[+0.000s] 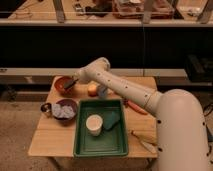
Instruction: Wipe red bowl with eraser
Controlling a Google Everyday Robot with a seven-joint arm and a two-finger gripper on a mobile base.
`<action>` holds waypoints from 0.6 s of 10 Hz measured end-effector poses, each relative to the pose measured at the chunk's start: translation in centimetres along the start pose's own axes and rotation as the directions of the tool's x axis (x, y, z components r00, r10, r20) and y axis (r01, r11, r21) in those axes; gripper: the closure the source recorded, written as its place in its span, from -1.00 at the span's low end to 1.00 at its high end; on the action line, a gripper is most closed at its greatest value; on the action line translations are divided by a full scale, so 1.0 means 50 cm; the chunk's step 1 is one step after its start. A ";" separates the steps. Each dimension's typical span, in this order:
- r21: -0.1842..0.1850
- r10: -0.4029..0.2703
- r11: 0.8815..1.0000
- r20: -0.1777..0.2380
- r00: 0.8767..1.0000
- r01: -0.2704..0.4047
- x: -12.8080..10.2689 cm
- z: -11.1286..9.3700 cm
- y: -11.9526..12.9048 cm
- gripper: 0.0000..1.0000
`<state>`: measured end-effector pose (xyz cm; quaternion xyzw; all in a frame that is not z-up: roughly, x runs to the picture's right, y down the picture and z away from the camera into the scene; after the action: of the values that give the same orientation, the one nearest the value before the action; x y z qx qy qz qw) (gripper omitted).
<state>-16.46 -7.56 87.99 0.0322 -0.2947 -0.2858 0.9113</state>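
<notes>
Camera view puts your gripper [71,83] at the rim of the small round orange-red bowl [61,85] on the wooden table [50,142]. Whether it is closed or apart, you cannot tell.

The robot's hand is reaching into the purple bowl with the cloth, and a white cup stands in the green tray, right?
Not quite: the camera view shows the gripper at the red bowl, not the purple bowl, which holds the cloth just in front of it. The white cup does stand in the green tray.
</notes>
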 end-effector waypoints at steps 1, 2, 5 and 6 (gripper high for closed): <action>0.005 -0.004 1.000 0.016 1.000 0.003 0.002 0.002 -0.005 1.00; 0.010 -0.009 1.000 0.036 0.999 0.009 0.002 0.006 -0.010 1.00; 0.004 -0.029 1.000 0.082 0.996 0.029 0.003 0.014 -0.027 1.00; -0.004 -0.032 0.999 0.099 0.995 0.033 0.003 0.020 -0.030 1.00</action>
<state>-17.68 -8.77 88.55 0.0205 -0.3382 -0.3027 0.8909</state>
